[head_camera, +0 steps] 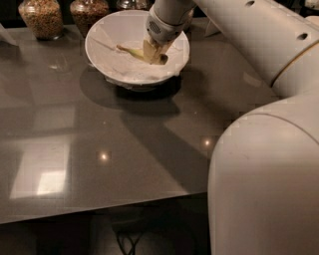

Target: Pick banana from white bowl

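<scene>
— Where do we find the gripper (155, 52)?

— Down inside the bowl (94, 37), a little right of its middle. It hangs from the white arm (239, 35), which comes in from the upper right.

— And how do the jaws stand?

— We see them clamped on the banana (135, 51). The pale pads (149, 49) sit against its thick end, and a short yellow stretch shows just left of them.

— What else of it can we make out?

— The thin stem (124, 48) points left from the pads, toward the bowl's middle. It lies over the crumpled paper (124, 69) that lines the bowl.

— Is the banana clear of the paper?

— We cannot tell. As we see it, it lies within the rim, and its dark right end shows just right of the gripper pads.

— Where does the bowl stand?

— On the glossy grey table (99, 129), toward the far side, upright, with a dark shadow around its foot.

— Anything near it?

— Two glass jars (42, 17) of brown grain stand behind it on the left. The right one (88, 11) is just beside the rim, and the other is further off.

— And closest to us?

— The robot's white body (264, 184) fills the lower right corner and covers that part of the table. We also see small glints of light on the tabletop and a pale square reflection at its lower left.
</scene>
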